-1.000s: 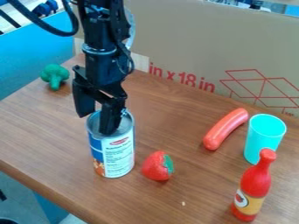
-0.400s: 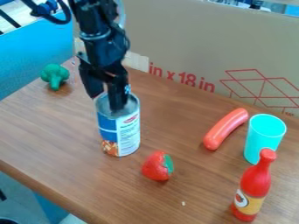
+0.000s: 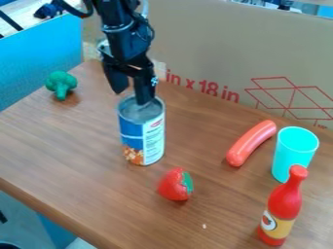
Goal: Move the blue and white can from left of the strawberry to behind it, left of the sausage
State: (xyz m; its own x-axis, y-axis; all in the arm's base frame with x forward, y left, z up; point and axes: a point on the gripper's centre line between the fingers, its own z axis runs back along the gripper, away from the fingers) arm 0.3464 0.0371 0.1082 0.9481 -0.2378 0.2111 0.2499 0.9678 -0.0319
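We see our claw point(image 3: 131, 98) spread, one finger inside the can point(image 3: 143, 138), the other outside its rim. The can stands upright on the table point(image 3: 65, 151), near the strawberry point(image 3: 170, 185); farther out we see broccoli point(image 3: 60, 82), sausage point(image 3: 251, 143), cup point(image 3: 294, 150) and bottle point(image 3: 285, 202).

Wooden table point(image 3: 71, 146) with broccoli point(image 3: 61, 82), can point(image 3: 143, 138), strawberry point(image 3: 172, 185), sausage point(image 3: 251, 143), cup point(image 3: 294, 150), bottle point(image 3: 284, 202) and pale speck point(image 3: 204, 226).

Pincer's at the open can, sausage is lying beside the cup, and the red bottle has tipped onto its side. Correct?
Not quite: the red bottle is standing upright, not on its side, per the camera view. Rest holds: pincer at the open can, sausage lying beside the cup.
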